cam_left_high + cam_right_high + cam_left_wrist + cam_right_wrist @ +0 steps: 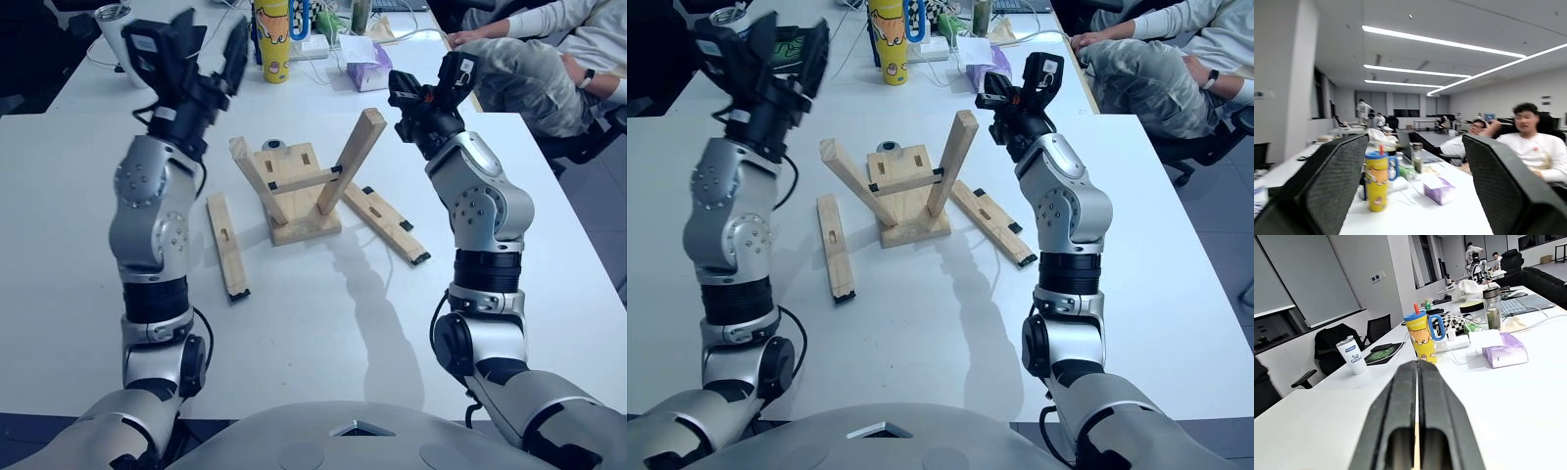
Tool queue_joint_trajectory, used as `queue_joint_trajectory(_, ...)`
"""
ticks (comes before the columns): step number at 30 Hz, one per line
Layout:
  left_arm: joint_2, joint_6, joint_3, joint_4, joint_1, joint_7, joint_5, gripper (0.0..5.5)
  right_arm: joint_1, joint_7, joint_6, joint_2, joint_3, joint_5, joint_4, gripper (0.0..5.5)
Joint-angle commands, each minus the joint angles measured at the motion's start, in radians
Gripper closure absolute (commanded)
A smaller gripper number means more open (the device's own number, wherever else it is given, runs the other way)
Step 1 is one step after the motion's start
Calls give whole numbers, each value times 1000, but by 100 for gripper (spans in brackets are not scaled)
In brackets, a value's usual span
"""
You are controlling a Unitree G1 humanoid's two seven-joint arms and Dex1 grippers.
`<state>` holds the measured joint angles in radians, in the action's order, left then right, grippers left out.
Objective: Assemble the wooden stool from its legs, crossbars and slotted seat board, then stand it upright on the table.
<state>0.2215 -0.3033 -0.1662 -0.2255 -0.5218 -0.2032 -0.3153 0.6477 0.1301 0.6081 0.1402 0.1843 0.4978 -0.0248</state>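
The slotted seat board lies flat mid-table. Two legs stand in it, a left leg and a taller right leg, leaning apart and joined by a crossbar. One loose slotted leg lies on the table to the board's left, another to its right. My left gripper is raised high above the table's back left, open and holding nothing. Raised just right of the tall leg's top, my right gripper is shut with nothing in it and clear of the wood.
A yellow mug, a purple tissue box and a white cup stand along the table's far edge. A person sits beyond the back right corner. The near half of the white table is bare.
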Motion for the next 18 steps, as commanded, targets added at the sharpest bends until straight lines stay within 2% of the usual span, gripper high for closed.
queue_joint_trajectory(1, 60, -52, -75, 15, 40, 59, 36, 196, -27, -23, 20, 27, 10, -32, -2, 549)
queue_joint_trajectory(5, 117, -155, -132, -12, 230, 93, 80, 196, -180, 12, 9, 86, -37, -101, 65, 549)
queue_joint_trajectory(9, 132, -250, -92, -32, 386, 93, 124, 196, -307, 38, -52, 114, -103, -192, 77, 549)
queue_joint_trajectory(17, -4, -292, 58, -76, 401, 157, 169, 196, -311, -3, -145, 68, -128, -280, 21, 549)
queue_joint_trajectory(18, -21, -287, 62, -83, 409, 166, 171, 214, -307, -2, -150, 68, -123, -284, 14, 550)
